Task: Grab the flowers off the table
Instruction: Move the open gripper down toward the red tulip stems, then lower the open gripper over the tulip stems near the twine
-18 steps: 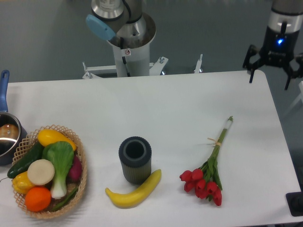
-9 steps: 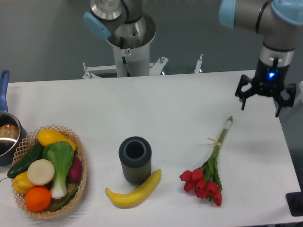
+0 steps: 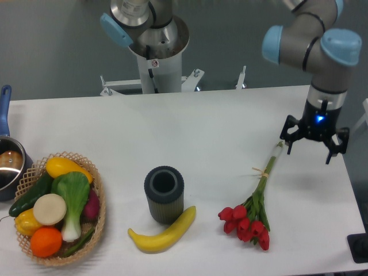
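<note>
The flowers (image 3: 256, 201) lie on the white table (image 3: 201, 132) at the right front: red tulip heads toward the front, thin green stems running up and right, tied by a pale band. My gripper (image 3: 309, 150) hangs open and empty just right of the stem tips, fingers pointing down, above the table near its right edge.
A dark ribbed cylinder vase (image 3: 164, 194) stands mid-front with a banana (image 3: 163, 233) in front of it. A wicker basket (image 3: 98, 190) of vegetables and fruit sits at the front left. A pot (image 3: 8, 164) is at the left edge. The robot base (image 3: 155, 54) is behind the table.
My gripper has come down and leftward from beyond the table's far right corner to just beside the stem tips. The flowers have not moved.
</note>
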Robot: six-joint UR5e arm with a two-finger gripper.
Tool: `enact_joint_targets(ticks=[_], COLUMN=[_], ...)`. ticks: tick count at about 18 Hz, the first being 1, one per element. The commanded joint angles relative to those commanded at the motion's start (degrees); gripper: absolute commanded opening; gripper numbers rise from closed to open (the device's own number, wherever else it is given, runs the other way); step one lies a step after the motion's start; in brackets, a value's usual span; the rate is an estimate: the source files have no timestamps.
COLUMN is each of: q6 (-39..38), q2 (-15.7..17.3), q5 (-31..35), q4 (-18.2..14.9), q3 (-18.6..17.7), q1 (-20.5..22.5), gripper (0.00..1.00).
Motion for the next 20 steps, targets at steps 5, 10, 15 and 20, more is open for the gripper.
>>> enact_joint_targets(ticks=[5, 10, 15, 20], q6=[2.7, 3.9, 3.3, 2.6], q2=[-0.7, -2.0, -4.6, -5.0], q5=[0.2, 4.3, 4.6, 4.6], q4=[-0.1, 0.2, 0.4, 0.3], q3=[-2.2, -2.4, -1.9, -2.0], q1=[-0.6, -3.3, -5.8, -6.6], gripper=[1.0, 1.0, 1.0, 1.0])
